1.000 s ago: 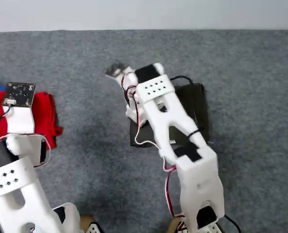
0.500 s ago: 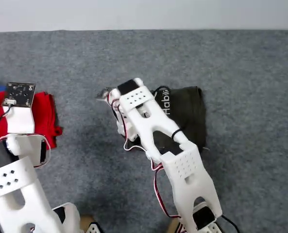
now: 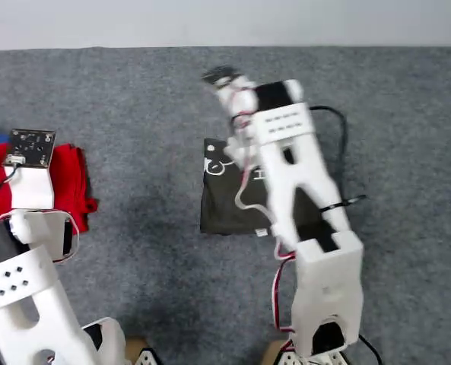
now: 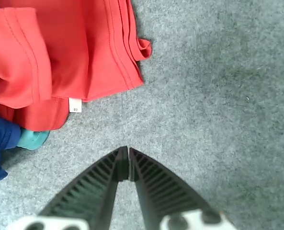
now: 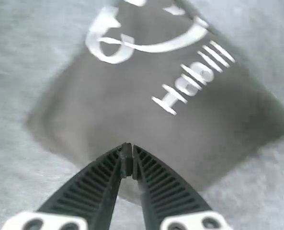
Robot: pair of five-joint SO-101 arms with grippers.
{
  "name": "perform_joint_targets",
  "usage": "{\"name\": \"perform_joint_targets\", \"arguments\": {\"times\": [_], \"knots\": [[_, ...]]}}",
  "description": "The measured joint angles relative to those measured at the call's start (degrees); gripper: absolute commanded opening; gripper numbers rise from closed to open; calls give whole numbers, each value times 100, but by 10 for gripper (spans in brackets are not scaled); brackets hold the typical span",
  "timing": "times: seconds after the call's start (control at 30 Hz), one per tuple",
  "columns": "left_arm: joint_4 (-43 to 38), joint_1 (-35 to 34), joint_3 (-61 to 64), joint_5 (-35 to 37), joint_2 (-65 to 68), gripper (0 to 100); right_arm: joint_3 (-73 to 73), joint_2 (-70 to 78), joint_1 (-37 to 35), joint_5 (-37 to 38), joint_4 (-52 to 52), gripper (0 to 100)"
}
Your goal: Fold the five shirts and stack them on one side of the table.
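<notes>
Our right tool (image 5: 128,152), tips together, empty, points at the dark shirt (image 5: 180,124), nearest it; our left tool (image 4: 128,158), also together, sits by the red stack (image 4: 79,52).

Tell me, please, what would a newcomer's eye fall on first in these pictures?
The folded dark shirt with its white print lies in the middle of the grey table, and the right gripper hangs shut over it. At the table's left edge a bright red shirt lies bunched with blue cloth, near the shut left gripper.
</notes>
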Motion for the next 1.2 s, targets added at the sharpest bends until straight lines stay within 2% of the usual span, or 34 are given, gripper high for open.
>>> {"name": "perform_joint_targets", "arguments": {"times": [0.23,0.43,0.53,0.7,0.97,1.03,1.2], "knots": [[0,0,0,0,0,8,0,879,1204,-9,-1152,9],[0,0,0,0,0,8,0,1978,1415,-9,-2629,9],[0,0,0,0,0,8,-149,2136,1415,0,-2840,9],[0,0,9,0,0,8,-545,2163,1407,0,-2330,9],[0,0,9,0,0,8,-1204,1556,1407,-18,-554,17],[0,0,9,0,0,8,-1222,1459,1407,-202,-220,66],[0,0,9,0,0,8,-1222,1442,1345,-905,53,296]]}}
